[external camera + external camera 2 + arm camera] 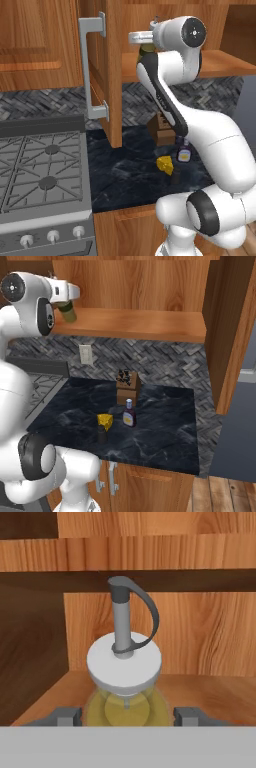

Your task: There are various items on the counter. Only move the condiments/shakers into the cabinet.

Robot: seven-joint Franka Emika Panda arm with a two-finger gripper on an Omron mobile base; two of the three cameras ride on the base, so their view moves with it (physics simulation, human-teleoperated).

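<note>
My gripper (126, 714) is shut on the tall yellow-olive bottle (125, 704), one finger pressed to each side below its pale nozzle cap. The bottle (67, 313) hangs upright under the hand at the left end of the cabinet shelf (145, 323), inside the open wall cabinet. I cannot tell whether its base touches the shelf. On the dark counter (165, 431) stand the small black shaker (102, 434) and the dark-purple bottle with a pale blue-grey cap (129, 415).
The yellow cheese wedge (105, 420) lies between the shaker and the purple bottle. Behind them stands the brown knife block (126, 387). The cabinet door (112, 75) is swung open, its grey handle (86, 70) facing left. A grey gas stove (40, 170) is left of the counter.
</note>
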